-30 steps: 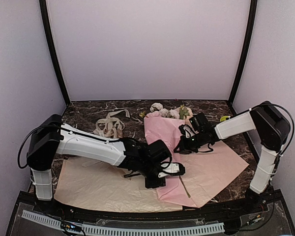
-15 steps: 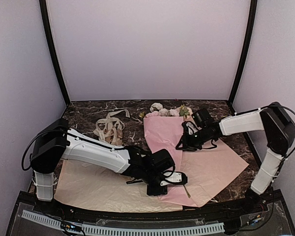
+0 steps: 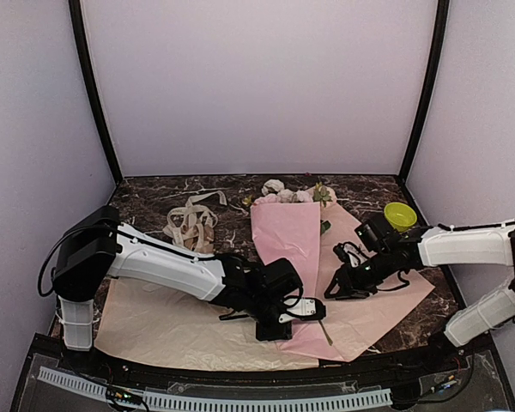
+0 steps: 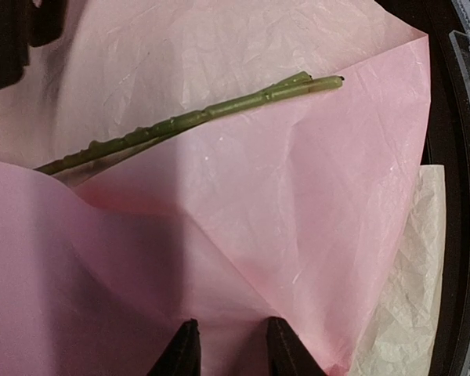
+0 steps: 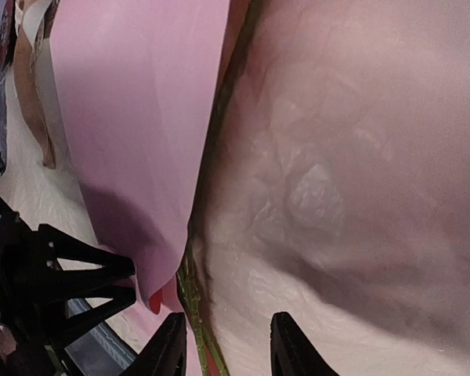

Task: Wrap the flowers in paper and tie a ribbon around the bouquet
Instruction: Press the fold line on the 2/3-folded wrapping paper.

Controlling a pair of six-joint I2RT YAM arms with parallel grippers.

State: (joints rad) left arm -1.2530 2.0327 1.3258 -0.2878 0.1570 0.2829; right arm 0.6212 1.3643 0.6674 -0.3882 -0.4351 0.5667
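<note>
The pink paper (image 3: 379, 296) lies flat on the table, its left part folded over the flowers as a long flap (image 3: 285, 236). Pink and cream flower heads (image 3: 287, 196) stick out at the far end. Green stems (image 4: 188, 119) (image 5: 189, 305) poke out under the flap near the front. My left gripper (image 3: 316, 313) (image 4: 233, 348) rests on the flap's lower end, fingers apart and pink paper beneath them. My right gripper (image 3: 336, 290) (image 5: 227, 348) hovers open over the paper's flat right part, beside the stems. Ribbon lies in a loose beige heap (image 3: 191, 221) at the back left.
A cream-beige sheet (image 3: 167, 326) lies under the left arm and the pink sheet's near edge. A yellow-green round object (image 3: 400, 215) sits at the back right. In the right wrist view the left arm's black wrist (image 5: 39, 274) is close by on the left.
My right gripper has let go of the flap near the flower heads, opened, and drawn back right and toward the front. The left gripper shifted slightly forward along the flap's lower end.
</note>
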